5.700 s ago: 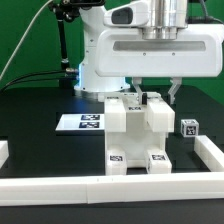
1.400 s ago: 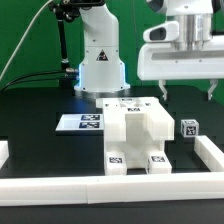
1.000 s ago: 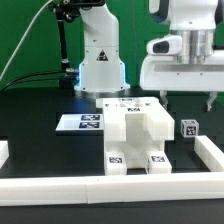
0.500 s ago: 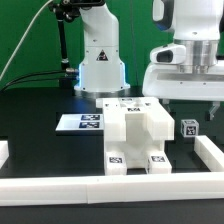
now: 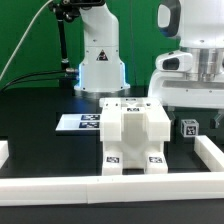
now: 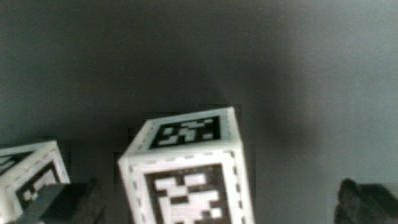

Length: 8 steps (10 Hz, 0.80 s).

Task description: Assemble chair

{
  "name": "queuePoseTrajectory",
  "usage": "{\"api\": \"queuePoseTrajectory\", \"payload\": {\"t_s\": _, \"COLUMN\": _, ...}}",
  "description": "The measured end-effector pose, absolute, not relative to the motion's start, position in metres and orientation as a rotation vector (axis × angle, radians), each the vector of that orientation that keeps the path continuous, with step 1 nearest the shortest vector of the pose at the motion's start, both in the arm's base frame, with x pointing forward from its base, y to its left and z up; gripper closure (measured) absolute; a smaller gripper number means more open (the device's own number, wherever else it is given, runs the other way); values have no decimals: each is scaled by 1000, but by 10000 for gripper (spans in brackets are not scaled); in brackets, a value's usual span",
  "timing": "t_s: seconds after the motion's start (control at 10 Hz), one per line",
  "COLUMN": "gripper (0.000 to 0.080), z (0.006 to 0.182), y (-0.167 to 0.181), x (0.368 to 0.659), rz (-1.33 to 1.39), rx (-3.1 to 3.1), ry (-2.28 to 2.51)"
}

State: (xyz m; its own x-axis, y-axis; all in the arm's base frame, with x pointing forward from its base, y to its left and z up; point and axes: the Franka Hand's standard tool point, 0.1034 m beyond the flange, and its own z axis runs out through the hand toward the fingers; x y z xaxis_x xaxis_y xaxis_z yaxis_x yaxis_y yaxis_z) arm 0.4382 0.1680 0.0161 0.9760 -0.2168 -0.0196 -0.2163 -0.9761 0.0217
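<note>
The fingers [image 6: 365, 196] show in the wrist view only as two dark, blurred tips, cut off by the picture's edge. They are spread wide and pinch nothing. Between them, touching neither, stands one small block [image 6: 185, 165]. It is white and upright, with a tag on its top and another on its side, and its lower part is out of frame. Beside it a corner of a second white part [image 6: 22, 172], also tagged, juts in; which piece it is cannot be told. Under both lies the dark counter [image 6: 267, 60].

In the exterior view the robot arm [image 5: 190, 75] is cut off at 12 and 3 o'clock of the picture. The fingers below it show as two grey tips, spread wide apart. One chair [image 5: 135, 130], a blocky white body, stands mid-counter, with two tags low on its front and more on top, too small to count. The small block [image 5: 188, 127] stands at 3 o'clock of the chair, near but apart, under the arm. One marker board [image 5: 80, 122] lies flat at 9 o'clock of the chair, just beside it. A low white wall [image 5: 100, 186] rims the counter at 6 o'clock.
</note>
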Motion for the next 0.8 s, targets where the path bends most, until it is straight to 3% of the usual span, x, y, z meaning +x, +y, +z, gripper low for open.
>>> {"api": "queuePoseTrajectory", "payload": {"t_s": 0.3, "gripper": 151, "z": 16, "y": 168, "x": 438, "rz": -36, "rx": 3103, "ry": -339}}
{"api": "queuePoseTrajectory", "payload": {"t_s": 0.5, "gripper": 413, "z": 16, "y": 168, "x": 438, "rz": -36, "rx": 3103, "ry": -339}}
{"api": "queuePoseTrajectory", "payload": {"t_s": 0.6, "gripper": 413, "z": 16, "y": 168, "x": 438, "rz": -35, "rx": 3103, "ry": -339}}
{"api": "queuePoseTrajectory", "payload": {"t_s": 0.7, "gripper": 519, "z": 16, "y": 168, "x": 438, "rz": -35, "rx": 3103, "ry": -339}}
{"api": "queuePoseTrajectory", "payload": {"t_s": 0.8, "gripper": 519, "z": 16, "y": 168, "x": 438, "rz": -35, "rx": 3103, "ry": -339}}
